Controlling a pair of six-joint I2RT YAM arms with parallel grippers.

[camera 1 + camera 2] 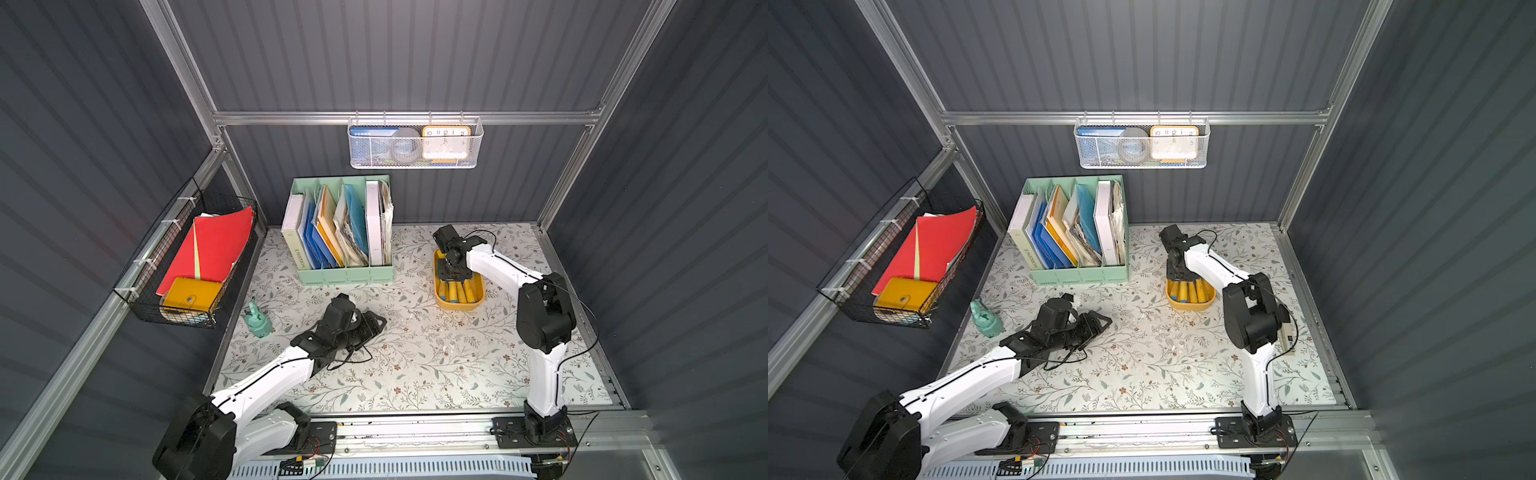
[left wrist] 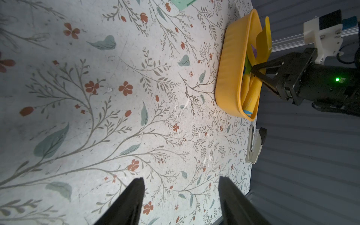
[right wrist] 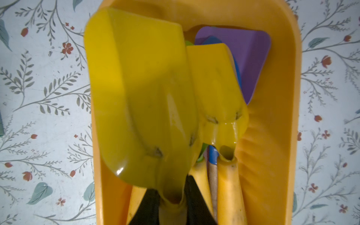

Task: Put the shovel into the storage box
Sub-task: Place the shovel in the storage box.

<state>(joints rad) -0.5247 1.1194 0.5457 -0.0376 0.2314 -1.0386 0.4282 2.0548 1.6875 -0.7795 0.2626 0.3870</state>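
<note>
Clock (image 1: pixel 446 143) shows 10, 11, 12, 1, 2; binder (image 1: pixel 296 249) reads WORKSPACE

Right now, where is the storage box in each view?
Both top views: storage box right of the green file holder, under the right gripper.
Left wrist: the box at the edge of the floral mat.
Right wrist: the box fills the middle.
Shared landmark: the floral mat.
</note>
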